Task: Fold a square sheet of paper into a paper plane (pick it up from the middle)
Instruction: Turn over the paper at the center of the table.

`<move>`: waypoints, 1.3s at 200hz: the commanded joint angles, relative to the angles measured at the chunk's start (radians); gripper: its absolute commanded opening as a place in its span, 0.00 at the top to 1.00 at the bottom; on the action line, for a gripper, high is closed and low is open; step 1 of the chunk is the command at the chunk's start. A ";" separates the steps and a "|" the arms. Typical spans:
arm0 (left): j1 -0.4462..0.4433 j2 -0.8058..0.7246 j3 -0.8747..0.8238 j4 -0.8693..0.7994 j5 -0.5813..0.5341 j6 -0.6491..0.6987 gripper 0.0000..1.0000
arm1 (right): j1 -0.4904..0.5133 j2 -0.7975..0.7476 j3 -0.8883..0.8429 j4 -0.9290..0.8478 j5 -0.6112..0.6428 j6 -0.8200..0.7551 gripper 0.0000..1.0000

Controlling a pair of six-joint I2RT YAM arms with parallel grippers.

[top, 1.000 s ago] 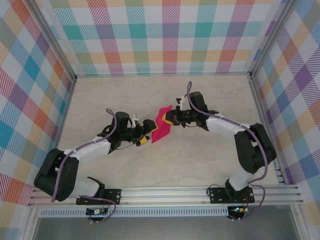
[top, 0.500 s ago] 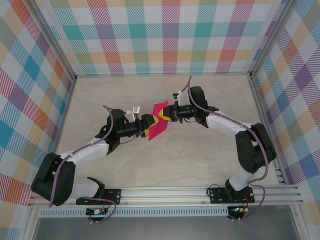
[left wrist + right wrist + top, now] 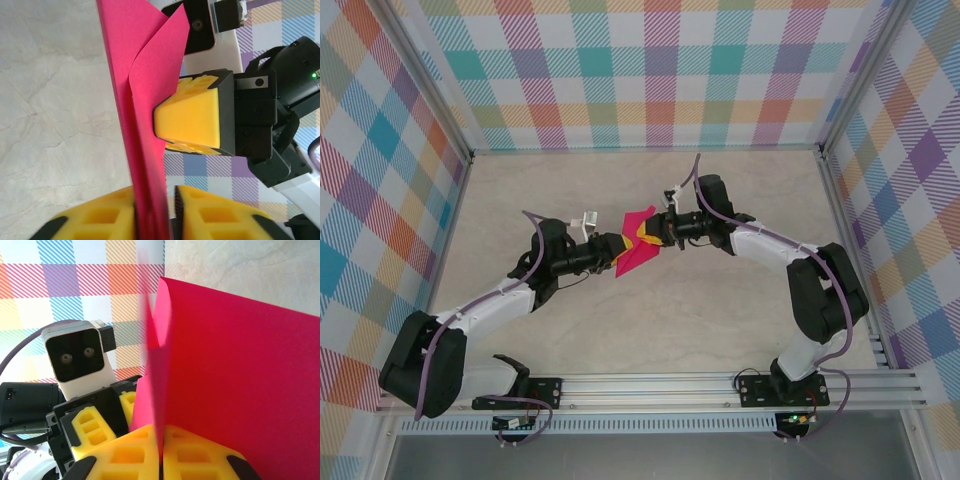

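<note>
- Magenta-pink folded paper sheet [image 3: 638, 250] sits mid-table between the two arms, over the pale marble-look tabletop [image 3: 720, 310].
- Right gripper [image 3: 651, 232] comes in from the far-right side and the left gripper [image 3: 617, 256] from the near-left. The tips face each other with the paper sheet between them.
- Right wrist view: right gripper [image 3: 161, 437] has its yellow pads [image 3: 200, 455] pressed together on the sheet's edge with no gap visible. That one has the paper pinched.
- The sheet [image 3: 235, 365] fans out above those pads as one broad flat panel, with a thinner flap edge-on to its left.
- Left wrist view: left gripper [image 3: 155, 197] straddles the lower edge of the sheet [image 3: 135, 75] with a yellow finger [image 3: 100, 215] on each side.
- One pad is against the paper. A thin dark slit shows between the paper and the other pad.
- So the jaws are nearly together around it, but I can't tell if the left is actually clamping.
- Same view: one yellow pad [image 3: 192, 117] of the right gripper presses flat on a folded flap, higher up the sheet than the left's fingers.
- The sheet shows at least two layers there, and a curved flap edge runs up from the pad.
- Checked multicolour walls [image 3: 650, 70] surround the table.
</note>
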 commanded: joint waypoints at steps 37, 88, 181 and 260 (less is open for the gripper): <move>0.017 -0.044 0.080 -0.348 -0.101 0.206 0.88 | -0.041 -0.080 0.051 -0.289 0.149 -0.185 0.51; 0.000 -0.046 0.320 -1.019 -0.589 0.552 0.90 | -0.042 -0.197 0.040 -0.598 0.593 -0.312 0.29; -0.140 0.286 0.644 -1.479 -1.345 0.610 0.88 | -0.042 -0.305 -0.137 -0.571 0.766 -0.226 0.19; -0.324 0.671 0.809 -1.389 -1.273 0.567 0.88 | -0.041 -0.319 -0.189 -0.597 0.812 -0.188 0.19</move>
